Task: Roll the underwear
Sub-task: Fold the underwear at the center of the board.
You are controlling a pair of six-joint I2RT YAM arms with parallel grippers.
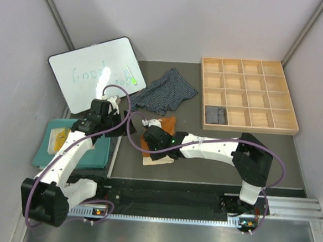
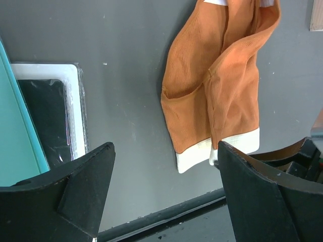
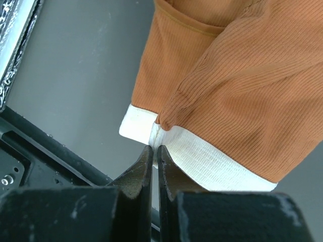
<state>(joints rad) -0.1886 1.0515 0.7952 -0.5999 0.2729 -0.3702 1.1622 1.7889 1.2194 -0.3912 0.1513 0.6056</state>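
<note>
The rust-orange underwear [image 1: 165,123] lies partly folded on the dark mat in front of the arms, ribbed cloth [image 3: 227,75] with a cream waistband [image 3: 212,161]. My right gripper [image 3: 155,151] is shut on a fold of that waistband at its near edge. My left gripper [image 2: 166,186] hovers open to the left of the orange pair [image 2: 217,85], holding nothing. The navy striped underwear [image 1: 166,92] lies spread out farther back. A grey pinstriped pair [image 1: 215,114] sits rolled in a compartment of the wooden tray [image 1: 247,127].
A whiteboard [image 1: 95,72] with a green marker lies at the back left. A teal plastic box [image 1: 73,148] and a clear plastic case [image 2: 45,116] sit under the left arm. The mat's front edge and a black rail [image 1: 173,196] run along the near side.
</note>
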